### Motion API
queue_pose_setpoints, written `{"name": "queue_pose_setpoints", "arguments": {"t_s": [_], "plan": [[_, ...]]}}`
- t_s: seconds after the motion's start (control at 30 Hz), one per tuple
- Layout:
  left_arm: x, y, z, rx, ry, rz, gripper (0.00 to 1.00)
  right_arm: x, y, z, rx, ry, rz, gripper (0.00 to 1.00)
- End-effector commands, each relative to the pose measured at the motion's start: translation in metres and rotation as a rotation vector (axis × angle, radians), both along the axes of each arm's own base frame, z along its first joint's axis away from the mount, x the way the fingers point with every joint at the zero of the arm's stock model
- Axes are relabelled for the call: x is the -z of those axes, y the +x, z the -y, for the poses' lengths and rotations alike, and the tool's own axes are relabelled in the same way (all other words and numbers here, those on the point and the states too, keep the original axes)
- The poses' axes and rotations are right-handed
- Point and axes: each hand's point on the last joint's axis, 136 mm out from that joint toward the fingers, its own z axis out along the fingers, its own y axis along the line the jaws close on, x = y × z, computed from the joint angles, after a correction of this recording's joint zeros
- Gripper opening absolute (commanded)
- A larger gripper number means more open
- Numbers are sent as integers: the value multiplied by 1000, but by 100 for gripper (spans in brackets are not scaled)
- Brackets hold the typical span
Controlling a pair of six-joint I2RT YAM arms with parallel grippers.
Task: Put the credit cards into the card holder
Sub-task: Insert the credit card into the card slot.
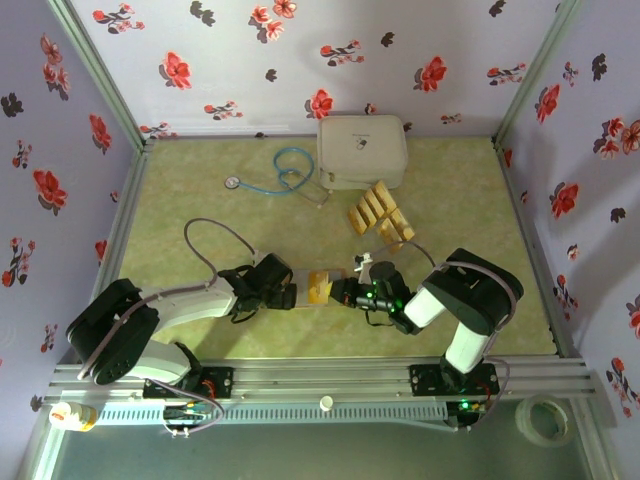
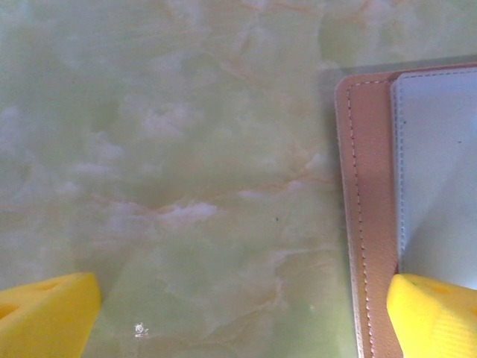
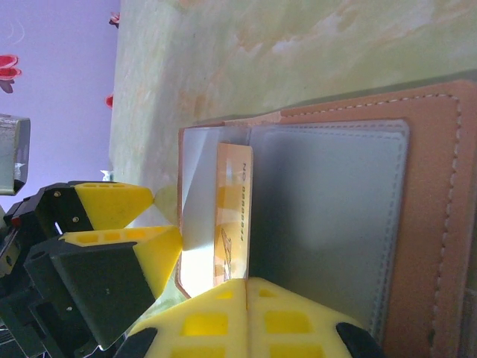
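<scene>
Right gripper point(image 3: 246, 292), bottom centre of its wrist view: yellow ribbed fingers pressing shut, tips meeting lower end of golden credit card point(image 3: 235, 209); whether card is pinched, unclear. Card lying partly under translucent pocket of card holder point(image 3: 428, 224): stitched brown leather-like cover, pale grey lining, right edge cropped. Left gripper point(image 2: 238, 321) standing wide open, fingertips point(image 2: 432, 313) cropped at lower corners, right one overlapping holder's rim on marbled green table point(image 2: 186, 149). Overhead view adding loose credit cards point(image 1: 380, 216), fanned right of centre, below white case point(image 1: 362, 150).
</scene>
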Motion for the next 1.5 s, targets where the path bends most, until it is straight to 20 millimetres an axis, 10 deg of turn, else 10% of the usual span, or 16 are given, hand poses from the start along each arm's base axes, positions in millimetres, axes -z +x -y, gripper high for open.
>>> {"name": "queue_pose_setpoints", "arguments": {"t_s": [0.0,0.7,1.2,1.47], "plan": [[7,-8,-14,-23,45,-16,100,15,-6,5,7,-42,-39,0],[8,-8,-13,-23,42,-15,100,22,2,-7,-11,-47,-57,1],[-23,14,-26,-140,-61,34,100,-12,11,7,-30,-273,5,66],[-18,15,-33,-143,-37,12,100,-35,25,23,-2,-478,18,49]]}}
